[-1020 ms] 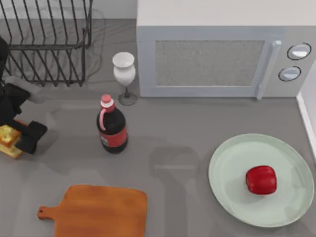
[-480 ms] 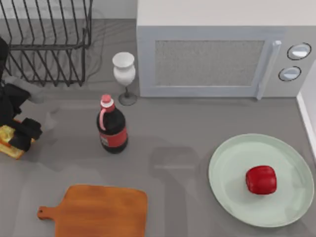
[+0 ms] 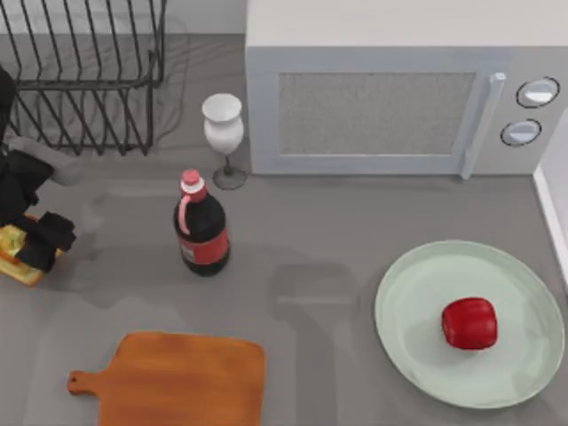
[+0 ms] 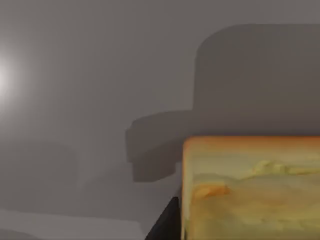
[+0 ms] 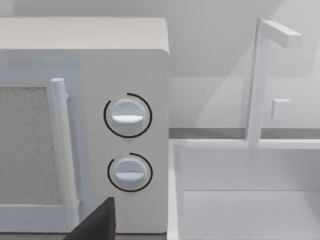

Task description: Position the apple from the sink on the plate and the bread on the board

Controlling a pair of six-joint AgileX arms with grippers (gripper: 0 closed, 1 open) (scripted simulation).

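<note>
Left gripper [image 3: 27,241] low around bread [image 3: 11,250]

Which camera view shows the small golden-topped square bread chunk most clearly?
The left wrist view: the small golden-topped square bread chunk is close, with toasted edge and pale face visible. In the top view, the bread sits at the table's left edge, mostly covered by the left end effector. The right wrist view faces the white microwave.

A grey table [image 3: 355,231] carries a white microwave [image 3: 390,98] at the back, a wire rack [image 3: 84,75] back-left, and a white sink [image 5: 250,200] right.
</note>
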